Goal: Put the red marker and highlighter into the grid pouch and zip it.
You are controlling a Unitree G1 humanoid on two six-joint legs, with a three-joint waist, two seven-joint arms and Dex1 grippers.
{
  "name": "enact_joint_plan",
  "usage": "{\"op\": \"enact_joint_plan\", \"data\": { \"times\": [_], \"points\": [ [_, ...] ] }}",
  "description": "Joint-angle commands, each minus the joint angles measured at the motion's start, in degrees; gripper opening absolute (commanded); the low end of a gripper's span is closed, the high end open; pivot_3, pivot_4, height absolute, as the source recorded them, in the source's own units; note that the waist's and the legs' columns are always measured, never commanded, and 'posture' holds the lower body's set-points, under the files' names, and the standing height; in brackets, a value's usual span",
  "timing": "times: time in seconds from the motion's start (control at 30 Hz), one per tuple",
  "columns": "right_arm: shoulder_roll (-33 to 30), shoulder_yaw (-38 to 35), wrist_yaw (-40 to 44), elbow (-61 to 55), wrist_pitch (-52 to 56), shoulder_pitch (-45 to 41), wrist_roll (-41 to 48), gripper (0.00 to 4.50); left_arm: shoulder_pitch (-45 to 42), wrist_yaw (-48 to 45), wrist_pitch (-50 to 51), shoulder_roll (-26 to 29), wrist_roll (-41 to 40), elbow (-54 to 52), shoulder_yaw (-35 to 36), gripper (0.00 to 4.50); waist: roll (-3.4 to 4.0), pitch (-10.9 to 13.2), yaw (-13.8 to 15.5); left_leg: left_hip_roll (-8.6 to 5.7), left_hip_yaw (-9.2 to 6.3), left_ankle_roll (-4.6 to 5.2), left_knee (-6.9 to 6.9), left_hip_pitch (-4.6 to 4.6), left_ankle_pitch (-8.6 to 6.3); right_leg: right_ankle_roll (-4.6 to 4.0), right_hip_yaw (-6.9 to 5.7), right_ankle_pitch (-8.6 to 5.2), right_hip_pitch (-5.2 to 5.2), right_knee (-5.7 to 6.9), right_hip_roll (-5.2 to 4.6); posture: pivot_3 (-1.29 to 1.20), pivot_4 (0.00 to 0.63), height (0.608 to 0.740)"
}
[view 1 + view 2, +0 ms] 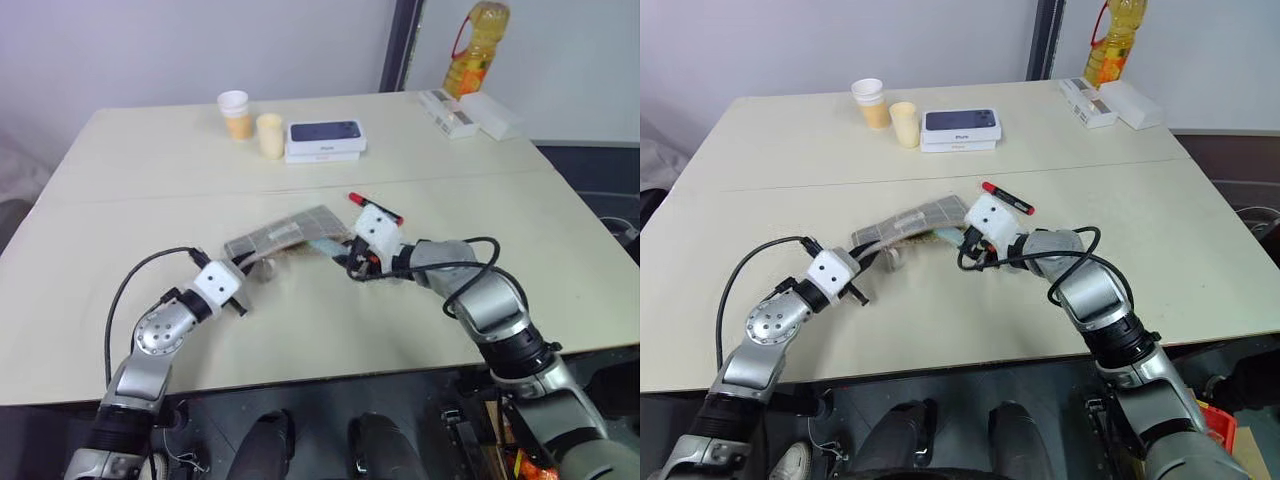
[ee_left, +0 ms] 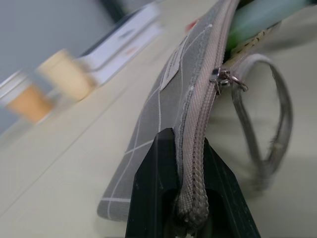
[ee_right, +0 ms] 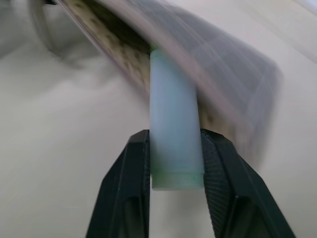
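Head view: the left claw [image 1: 243, 290] pinches the near end of the pouch [image 1: 285, 236], lifting that edge off the desk [image 1: 150, 170], probably to hold the mouth steady and open. The right claw [image 1: 352, 262] meets the pouch's other end, where the highlighter [image 1: 947, 238] shows pale green at the opening. The marker [image 1: 376, 209] lies on the desk just behind the right wrist, not yet packed. Two cups [image 1: 235, 113] and a phone box [image 1: 325, 139] stand well behind, and the near desk is bare, so both arms have room.

Left wrist view: the fingers [image 2: 153, 198] are clamped on the pouch's zipper seam; the zip pull [image 2: 225, 79] sits farther along, with the highlighter beyond it.

Right wrist view: the fingers [image 3: 131, 178] grip the highlighter's rear end, its front already inside the pouch mouth, lined up to slide in lengthwise.
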Motion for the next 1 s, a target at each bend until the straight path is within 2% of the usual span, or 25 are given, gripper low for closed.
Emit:
{"op": "enact_joint_plan", "data": {
  "times": [0.03, 0.13, 0.37, 0.53, 0.73, 1.0],
  "points": [
    [-0.93, 2.86, 2.53, -5.05, -0.74, -2.18, -0.87, 0.87, -0.07, -2.82, -1.94, 1.13, -0.2, -3.8, -1.77, 0.0, 0.0, 0.0, -0.04, 0.0, 0.0, 0.0, -0.01, -0.01, 0.0, 0.0, 0.0, 0.0, -0.01, 0.0, 0.0, 0.0, 0.15, 0.74],
    [0.05, 2.51, 2.07, -4.95, -0.14, -2.8, -0.79, 0.87, -0.15, -2.57, -1.29, 1.1, -0.19, -3.78, -1.46, 0.0, 0.0, 0.0, 0.03, 0.01, -0.02, 0.0, 0.01, -0.01, 0.0, -0.01, 0.0, 0.0, 0.0, 0.0, -0.01, 0.0, 0.15, 0.74],
    [-1.25, -2.68, 1.77, -4.87, -0.83, -1.77, 0.39, 4.36, 0.2, 3.13, 4.37, -0.83, -0.57, -3.55, 2.18, 0.0, 0.0, 0.0, 0.06, 0.0, -0.02, 0.0, 0.03, -0.02, 0.0, 0.0, -0.01, 0.0, 0.0, 0.0, -0.01, 0.0, 0.15, 0.74],
    [-1.68, -11.26, -0.24, -0.05, -1.04, -0.81, 2.74, 4.36, -0.28, 9.26, 10.11, -2.89, 0.02, -2.04, 5.9, 0.0, -0.03, 0.01, 0.1, 0.0, -0.02, 0.0, 0.06, -0.01, 0.0, 0.02, -0.03, 0.01, 0.03, 0.0, 0.0, 0.0, 0.15, 0.74],
    [2.48, -18.58, -10.92, 23.15, -8.36, -6.05, 0.04, 4.36, -1.49, 13.8, 13.67, -4.96, 0.89, -0.93, 6.31, 0.0, -0.03, 0.01, -0.03, -0.01, 0.02, 0.01, 0.07, 0.08, 0.0, 0.02, -0.02, 0.01, 0.12, 0.03, 0.03, 0.0, 0.15, 0.74],
    [5.75, -20.18, -10.58, 49.93, -21.96, -13.72, -0.44, 4.36, -1.36, 14.47, 14.88, -5.98, 1.8, -2.36, 4.77, 0.0, -0.02, 0.01, -0.12, 0.01, 0.07, 0.01, 0.04, 0.07, 0.0, 0.02, 0.0, 0.01, 0.11, 0.03, 0.1, 0.0, 0.15, 0.74]
  ]
}}
